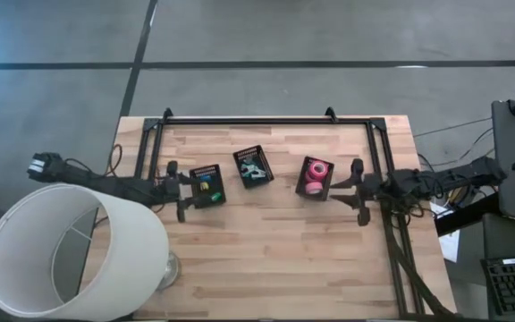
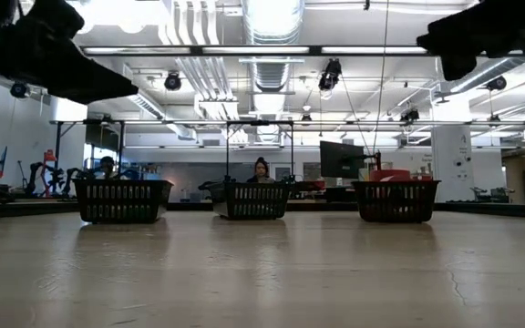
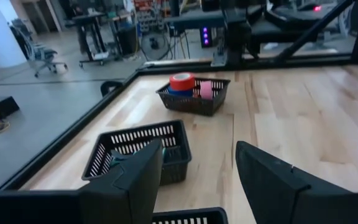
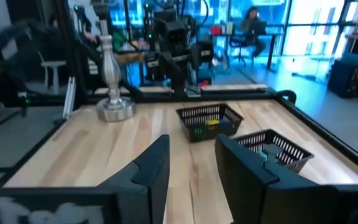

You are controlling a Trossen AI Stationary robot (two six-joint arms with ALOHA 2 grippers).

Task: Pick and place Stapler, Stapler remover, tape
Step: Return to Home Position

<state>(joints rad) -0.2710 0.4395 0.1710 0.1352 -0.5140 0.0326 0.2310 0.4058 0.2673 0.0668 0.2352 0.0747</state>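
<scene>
**Left claw (image 3: 197, 180) and right claw (image 4: 194, 168) hang open and empty over the wooden worktop (image 1: 266, 259), with the tape rolls (image 1: 316, 174) in the right bin (image 3: 191, 104).**

The left claw, fingers spread and gripping nothing, hovers with its fingertips over the left bin (image 4: 209, 132) on the side of the worktop's left edge. The right claw faces it from near the right edge, just beside the right bin, its fingers also parted and bare. Three black mesh bins stand apart in a row across the worktop's middle. The tape rolls show pink from above, and the left wrist view shows a red roll (image 3: 182, 81) stacked on a blue one. The left bin holds yellow and green items (image 4: 211, 122), while the contents of the middle bin (image 3: 176, 169) are unclear. A white-shaded lamp (image 1: 61, 250) stands at a left-hand corner.
</scene>
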